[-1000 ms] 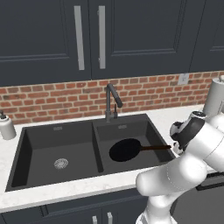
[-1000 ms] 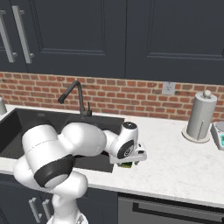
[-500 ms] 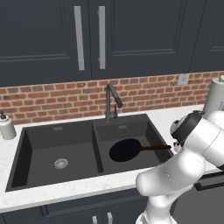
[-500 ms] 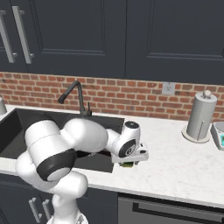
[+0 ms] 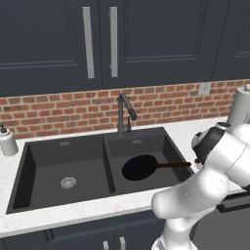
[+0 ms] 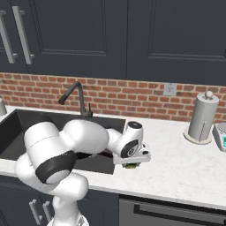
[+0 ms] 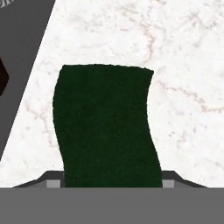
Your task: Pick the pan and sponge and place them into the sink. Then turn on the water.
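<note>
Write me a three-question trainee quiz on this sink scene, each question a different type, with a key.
1. True or false: the pan lies in the left basin of the sink.
2. Multiple choice: the sponge rests on
A. the sink floor
B. the white marble counter
C. the pan
3. Short answer: what stands at the back of the sink, behind the divider between the basins?

Key
1. False. It lies in the right basin, its handle pointing right.
2. B. In the hand view its dark green face lies on the counter, with the gripper low over it beside the sink's right edge.
3. The dark gooseneck faucet; no water shows.
</note>
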Available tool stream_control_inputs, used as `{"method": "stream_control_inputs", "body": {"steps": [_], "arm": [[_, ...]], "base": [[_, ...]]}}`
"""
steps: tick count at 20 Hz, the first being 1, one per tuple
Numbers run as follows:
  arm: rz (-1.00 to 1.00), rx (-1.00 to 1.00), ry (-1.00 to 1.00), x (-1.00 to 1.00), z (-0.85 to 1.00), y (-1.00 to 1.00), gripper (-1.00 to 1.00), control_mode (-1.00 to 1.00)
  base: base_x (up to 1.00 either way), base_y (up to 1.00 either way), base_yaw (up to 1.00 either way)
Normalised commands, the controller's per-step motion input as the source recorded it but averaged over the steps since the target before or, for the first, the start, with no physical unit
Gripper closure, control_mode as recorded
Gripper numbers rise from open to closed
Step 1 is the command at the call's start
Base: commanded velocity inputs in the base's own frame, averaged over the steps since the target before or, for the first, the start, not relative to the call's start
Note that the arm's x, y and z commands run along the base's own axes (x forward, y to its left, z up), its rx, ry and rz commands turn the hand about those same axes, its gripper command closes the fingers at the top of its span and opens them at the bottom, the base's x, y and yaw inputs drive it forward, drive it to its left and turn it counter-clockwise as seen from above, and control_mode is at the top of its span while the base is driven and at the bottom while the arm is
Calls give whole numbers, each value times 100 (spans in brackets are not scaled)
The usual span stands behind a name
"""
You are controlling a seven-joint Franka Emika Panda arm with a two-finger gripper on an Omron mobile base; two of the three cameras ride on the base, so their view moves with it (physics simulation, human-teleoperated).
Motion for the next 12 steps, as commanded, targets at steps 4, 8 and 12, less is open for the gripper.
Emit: {"method": "stream_control_inputs", "body": {"steps": [4,8,12], "arm": [[15,0,-4,-45,70,0,100,-100],[10,0,-8,-32,97,0,100,-100],[12,0,0,-21,79,16,100,-100]], "base": [[0,0,0],[0,0,0],[0,0,0]]}}
